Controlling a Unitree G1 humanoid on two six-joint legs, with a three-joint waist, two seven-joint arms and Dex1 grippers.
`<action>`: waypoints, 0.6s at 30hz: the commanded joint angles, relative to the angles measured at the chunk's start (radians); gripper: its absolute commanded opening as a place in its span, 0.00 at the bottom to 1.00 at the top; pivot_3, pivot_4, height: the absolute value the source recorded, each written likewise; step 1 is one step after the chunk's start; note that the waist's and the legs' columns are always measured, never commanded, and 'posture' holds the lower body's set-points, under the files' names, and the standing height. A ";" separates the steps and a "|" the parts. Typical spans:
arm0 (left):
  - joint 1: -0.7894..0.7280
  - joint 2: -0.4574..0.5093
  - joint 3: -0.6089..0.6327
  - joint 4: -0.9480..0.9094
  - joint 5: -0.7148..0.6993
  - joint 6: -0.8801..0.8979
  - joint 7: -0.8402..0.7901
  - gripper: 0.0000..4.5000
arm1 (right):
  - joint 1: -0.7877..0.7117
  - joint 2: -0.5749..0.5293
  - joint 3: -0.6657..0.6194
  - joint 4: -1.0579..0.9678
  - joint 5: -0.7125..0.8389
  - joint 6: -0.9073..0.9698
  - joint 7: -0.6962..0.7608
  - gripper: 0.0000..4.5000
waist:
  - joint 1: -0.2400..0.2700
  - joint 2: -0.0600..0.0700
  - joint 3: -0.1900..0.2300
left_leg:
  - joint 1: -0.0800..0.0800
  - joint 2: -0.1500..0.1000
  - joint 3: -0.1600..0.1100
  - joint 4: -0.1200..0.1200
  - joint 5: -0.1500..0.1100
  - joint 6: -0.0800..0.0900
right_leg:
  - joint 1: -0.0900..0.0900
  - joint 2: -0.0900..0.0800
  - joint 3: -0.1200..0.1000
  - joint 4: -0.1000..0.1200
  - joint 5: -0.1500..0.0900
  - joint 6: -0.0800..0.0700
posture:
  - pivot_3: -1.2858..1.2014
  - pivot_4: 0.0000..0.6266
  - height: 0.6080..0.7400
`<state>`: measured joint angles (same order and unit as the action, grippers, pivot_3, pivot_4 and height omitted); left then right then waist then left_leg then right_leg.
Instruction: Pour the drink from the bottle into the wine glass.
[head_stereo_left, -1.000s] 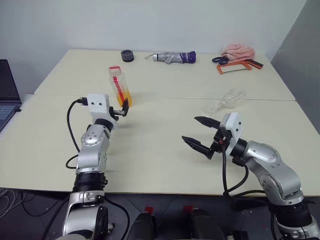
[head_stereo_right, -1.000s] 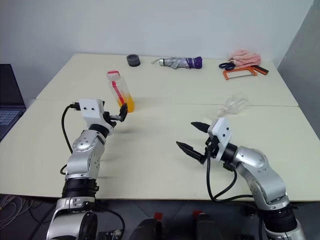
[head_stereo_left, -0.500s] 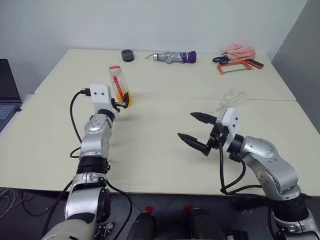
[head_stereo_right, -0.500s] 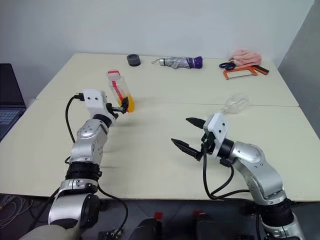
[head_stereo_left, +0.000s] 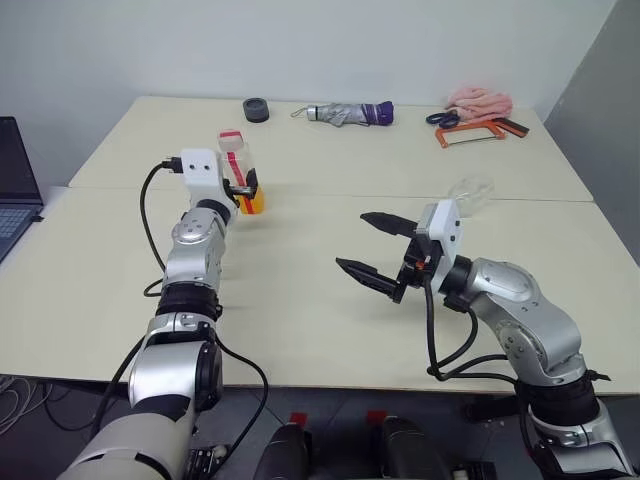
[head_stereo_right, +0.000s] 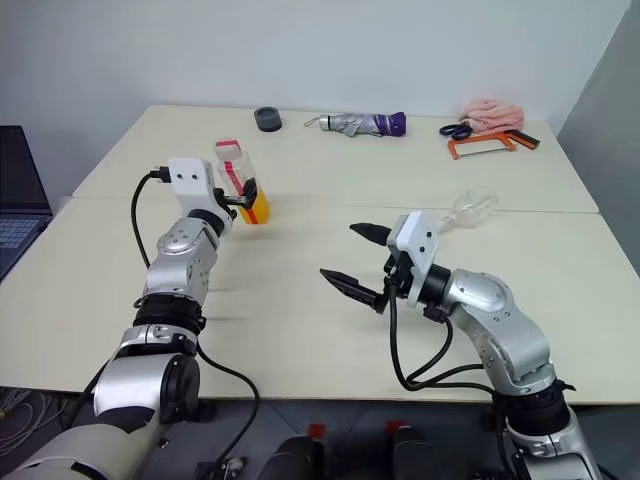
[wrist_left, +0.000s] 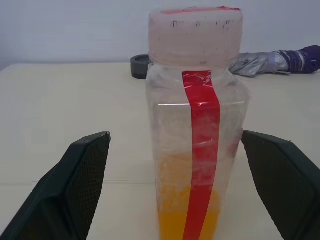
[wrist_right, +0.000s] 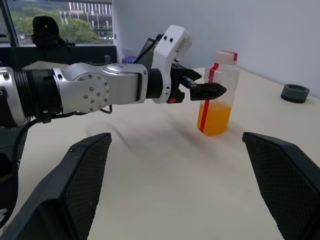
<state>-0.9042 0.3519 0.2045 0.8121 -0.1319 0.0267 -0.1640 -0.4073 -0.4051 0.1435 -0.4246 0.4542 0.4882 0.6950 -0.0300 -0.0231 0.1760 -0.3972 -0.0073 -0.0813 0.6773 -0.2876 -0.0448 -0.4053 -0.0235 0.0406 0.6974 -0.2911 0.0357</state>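
A: Where is the bottle (head_stereo_left: 241, 172) right now?

B: Standing upright on the tabletop (head_stereo_left: 330, 160), toward the robot's left side, cap on. The drink (wrist_left: 189, 220) sits in the lower part, orange-yellow, with a red strip running up the side facing the left gripper.

A: And the left gripper (head_stereo_left: 246, 186)?

B: Right at the bottle, level with its lower half. The left wrist view shows its two black fingers (wrist_left: 80, 185) spread wide with the bottle between them, a clear gap on the left side only, but nothing is clamped.

A: The right gripper (head_stereo_left: 376, 250)?

B: Raised above the tabletop near the middle, pointing toward the robot's left, fingers wide apart and empty. Its wrist view looks across at the left gripper and the bottle.

A: Where's the wine glass (head_stereo_left: 468, 190)?

B: Behind the right gripper, on the robot's right side of the tabletop, partly hidden by the gripper's white housing. I cannot tell whether it stands or lies on its side.

A: Anything else on the tabletop?

B: Along the far edge: a dark roll of tape (head_stereo_left: 256, 109), a folded umbrella (head_stereo_left: 350, 114), a pink cloth (head_stereo_left: 479, 101), scissors (head_stereo_left: 441, 118) and an orange-framed hacksaw (head_stereo_left: 480, 132). A laptop (head_stereo_left: 15, 185) sits off to the robot's left
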 joint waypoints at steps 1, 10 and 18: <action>-0.064 0.006 0.009 0.039 0.004 -0.040 0.014 0.99 | -0.006 0.010 0.002 -0.023 0.009 -0.001 -0.003 1.00 | 0.000 0.000 0.000 | 0.000 0.000 0.000 0.000 0.000 0.000 | 0.000 0.000 0.000 0.000 0.000 0.000 | 0.52 0.24 1.00; -0.152 0.005 0.000 0.165 0.016 -0.068 0.045 0.99 | -0.009 0.020 -0.001 -0.012 0.006 -0.002 -0.005 1.00 | -0.001 0.000 0.000 | 0.000 0.000 0.000 0.000 0.000 0.000 | -0.001 0.000 0.000 0.000 0.000 0.000 | 0.52 0.24 1.00; -0.214 0.015 -0.003 0.257 0.029 -0.078 0.028 0.99 | -0.009 0.029 0.000 -0.005 0.004 -0.006 -0.009 1.00 | -0.002 0.000 0.000 | 0.000 -0.001 0.000 0.000 0.000 0.000 | -0.001 0.000 0.000 0.000 0.000 0.000 | 0.52 0.24 1.00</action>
<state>-1.0834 0.3501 0.2021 1.0716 -0.1103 -0.0297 -0.1266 -0.4073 -0.3819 0.1499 -0.4101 0.4535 0.4903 0.6885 -0.0316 -0.0233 0.1762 -0.3977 -0.0081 -0.0810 0.6774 -0.2875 -0.0449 -0.4061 -0.0232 0.0405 0.6976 -0.2911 0.0357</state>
